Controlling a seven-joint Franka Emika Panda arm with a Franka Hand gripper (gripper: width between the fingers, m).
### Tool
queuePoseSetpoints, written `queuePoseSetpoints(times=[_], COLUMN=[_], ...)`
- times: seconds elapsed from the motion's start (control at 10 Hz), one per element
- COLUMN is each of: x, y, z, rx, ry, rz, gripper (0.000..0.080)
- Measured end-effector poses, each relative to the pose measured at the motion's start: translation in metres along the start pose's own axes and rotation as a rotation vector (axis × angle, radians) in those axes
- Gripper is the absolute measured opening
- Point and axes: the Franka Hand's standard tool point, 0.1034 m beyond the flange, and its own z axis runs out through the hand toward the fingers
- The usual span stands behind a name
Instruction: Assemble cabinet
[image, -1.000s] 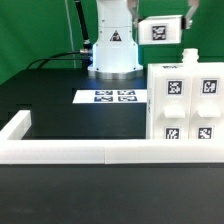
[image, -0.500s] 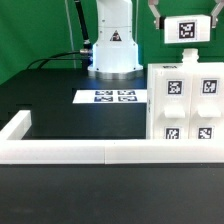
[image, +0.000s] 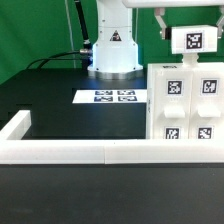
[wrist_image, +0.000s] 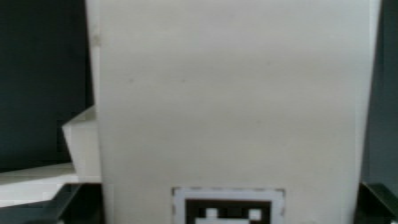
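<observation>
The cabinet body (image: 185, 105) is a large white box with several black-and-white tags on its front, standing at the exterior view's right. My gripper (image: 188, 20) is at the top right, shut on a smaller white cabinet part (image: 191, 41) with one tag, held in the air just above the body's top edge. In the wrist view that held part (wrist_image: 222, 100) fills most of the picture as a plain white panel with its tag (wrist_image: 231, 207) near my gripper (wrist_image: 228, 216). The dark fingers (wrist_image: 71, 203) barely show at its sides.
The marker board (image: 108, 97) lies flat on the black table in front of the robot base (image: 112, 50). A low white border wall (image: 70, 152) runs along the front and turns back at the exterior view's left. A green backdrop stands behind.
My gripper has carried the tagged white part toward the exterior view's right and a little lower, until it hangs over the cabinet body. The body has not moved.
</observation>
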Motion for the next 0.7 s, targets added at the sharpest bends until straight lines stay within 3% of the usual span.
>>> queuePoseSetpoints(times=[0.4, 0.7], x=[0.0002, 0.0034], y=[0.0022, 0.0024], z=[0.0118, 0.0118], rx=[-0.005, -0.003], ry=[-0.012, 0.003], rz=[-0.016, -0.035], gripper=[0.0560, 0.0560])
